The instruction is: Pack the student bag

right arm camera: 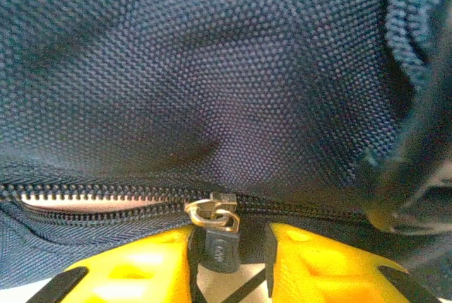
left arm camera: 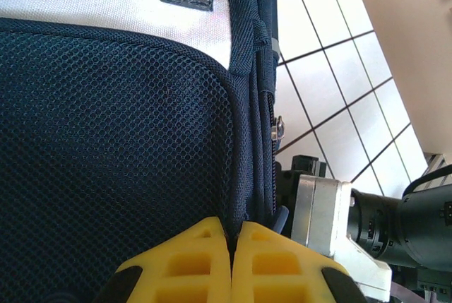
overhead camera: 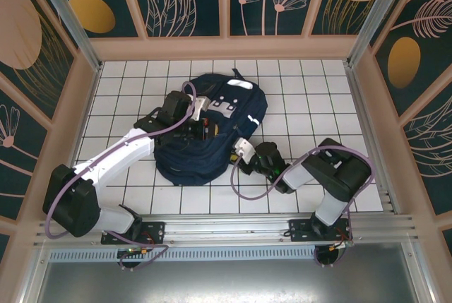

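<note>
**Zip tab could slip from an unclosed grip**

The student bag [overhead camera: 192, 165] lies flat in the middle of the white gridded table [overhead camera: 311, 105], with an arm at either side. The left gripper [left arm camera: 231, 236] has its yellow fingers pressed together on the piped seam beside the mesh panel [left arm camera: 113, 140], so it appears to be pinning the fabric. The right gripper [right arm camera: 229, 241] is parted at the bag's near right edge. Its fingers straddle the black zipper pull tab [right arm camera: 219, 250] without clearly clamping it, and a sliver of gap shows on one side. Left of the metal slider [right arm camera: 210, 210] the teeth are parted over a pale opening [right arm camera: 78, 203].

If the right fingers close off-centre, or pull before they have closed, the small tab will likely swing aside and escape. A pull across the zip line rather than along it could jam the slider in the soft cloth. The left pinch holds only a thin seam; should it slide off, the whole bag would drag instead of the zip running
</note>
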`<action>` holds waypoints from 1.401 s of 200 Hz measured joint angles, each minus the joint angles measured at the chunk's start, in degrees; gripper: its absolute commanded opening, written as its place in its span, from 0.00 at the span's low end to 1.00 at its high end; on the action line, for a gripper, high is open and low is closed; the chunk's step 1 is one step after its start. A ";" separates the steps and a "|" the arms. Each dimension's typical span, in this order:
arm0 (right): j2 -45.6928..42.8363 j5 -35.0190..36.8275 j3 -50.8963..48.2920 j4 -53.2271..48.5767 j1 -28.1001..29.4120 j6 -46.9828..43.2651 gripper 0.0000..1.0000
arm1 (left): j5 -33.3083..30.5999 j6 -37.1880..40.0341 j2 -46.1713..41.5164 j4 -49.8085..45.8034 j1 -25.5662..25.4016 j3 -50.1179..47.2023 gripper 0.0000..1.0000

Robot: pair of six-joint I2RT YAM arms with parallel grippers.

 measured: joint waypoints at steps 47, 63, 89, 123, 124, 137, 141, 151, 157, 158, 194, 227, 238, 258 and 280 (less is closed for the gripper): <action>0.98 1.44 0.33 0.61 0.48 1.20 0.00 | 0.00 -0.04 0.00 0.17 0.00 0.00 0.00; 0.81 1.86 0.09 0.61 0.74 1.25 0.00 | -0.09 -0.11 0.00 0.26 0.00 -0.07 0.00; -1.57 2.97 -1.11 -0.55 1.27 1.27 0.00 | -0.31 -1.07 0.02 1.09 0.00 -0.33 0.00; -5.16 5.46 -2.08 -3.26 4.35 1.22 0.00 | 0.57 -2.91 2.01 2.99 0.00 -0.17 0.00; -5.22 5.53 -2.12 -3.34 4.44 1.20 0.00 | 0.68 -2.99 2.23 3.08 -0.02 -0.15 0.00; -6.03 6.25 -2.69 -4.31 5.33 1.27 0.00 | 1.57 -3.54 3.93 3.34 -0.20 0.44 0.00; -6.29 6.43 -2.89 -4.59 5.60 1.36 0.00 | 1.86 -3.78 4.46 3.45 -0.24 0.70 0.00; -7.02 6.86 -3.30 -5.27 6.08 1.51 0.00 | 2.82 -4.42 5.95 3.74 -0.28 1.36 0.00; -7.50 7.08 -3.52 -5.75 6.51 1.62 0.00 | 3.19 -4.72 6.64 3.93 -0.33 1.66 0.00; -7.56 7.13 -3.54 -5.81 6.58 1.64 0.00 | 3.26 -4.76 6.73 3.98 -0.33 1.68 0.00; -9.51 7.61 -3.78 -7.87 9.29 2.56 0.00 | 5.57 -6.80 9.55 5.16 -0.39 3.15 0.00; -10.19 7.72 -3.72 -9.18 12.04 3.61 0.00 | 5.75 -7.82 11.39 6.21 -0.68 4.33 0.00; -10.19 7.67 -3.48 -9.94 13.07 4.11 0.00 | 5.70 -8.07 12.09 6.21 -0.94 4.76 0.00; -10.19 7.41 -2.58 -10.80 14.97 4.85 0.00 | 5.70 -8.52 13.75 6.21 -1.53 5.99 0.00; -10.21 7.23 -1.81 -11.63 16.44 5.97 0.00 | 5.64 -9.05 15.69 6.19 -2.23 7.54 0.00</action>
